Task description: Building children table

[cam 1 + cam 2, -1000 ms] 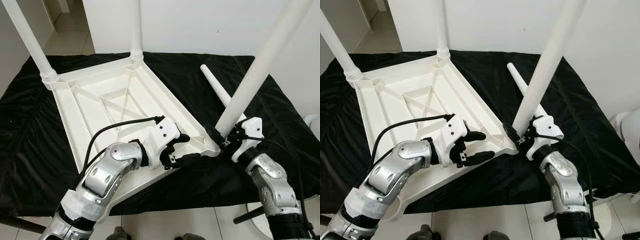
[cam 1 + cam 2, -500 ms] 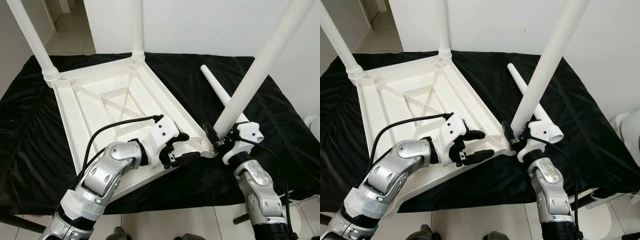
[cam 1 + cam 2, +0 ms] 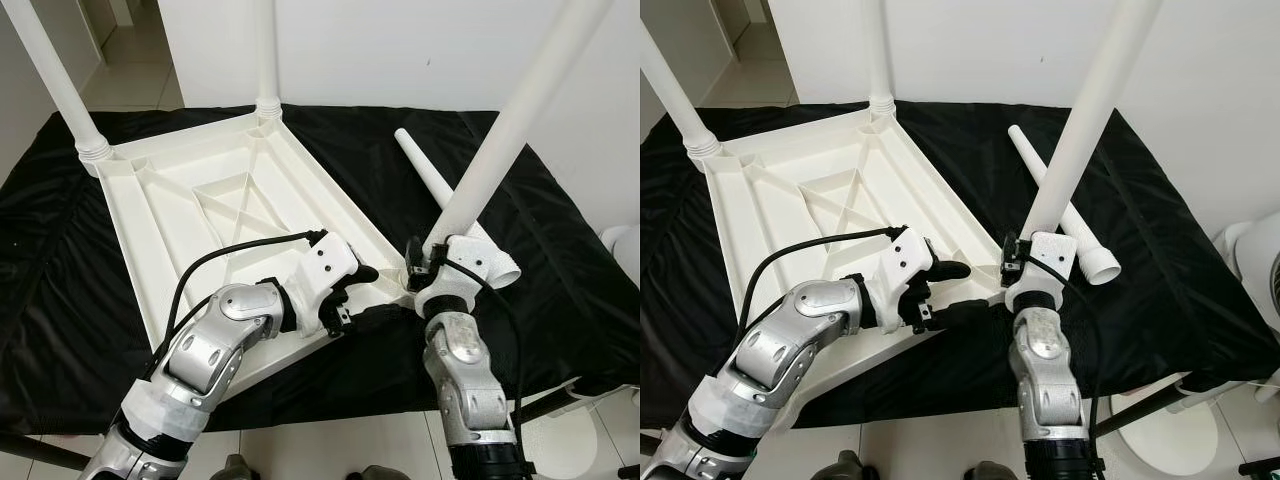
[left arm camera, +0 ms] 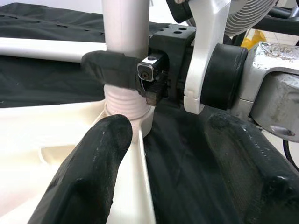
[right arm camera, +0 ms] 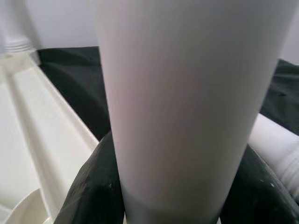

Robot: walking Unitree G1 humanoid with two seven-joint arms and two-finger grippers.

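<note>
Overhead, upturned white tabletop [image 3: 200, 215] on black cloth [image 3: 540, 260], right gripper [image 3: 425, 268] jaws clamped round white leg [image 3: 490, 160] at its corner socket, left gripper [image 3: 365, 295] jaws apart, straddling tabletop's near edge, spare leg [image 3: 1060, 215] lying nearby.

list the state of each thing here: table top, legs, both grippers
white plastic table top: upside down on black cloth
two far white legs: upright in corner sockets
third white leg: tilted, base at near corner
loose white leg: lying on cloth
right gripper: shut on third leg
left gripper: open, astride table edge
</note>
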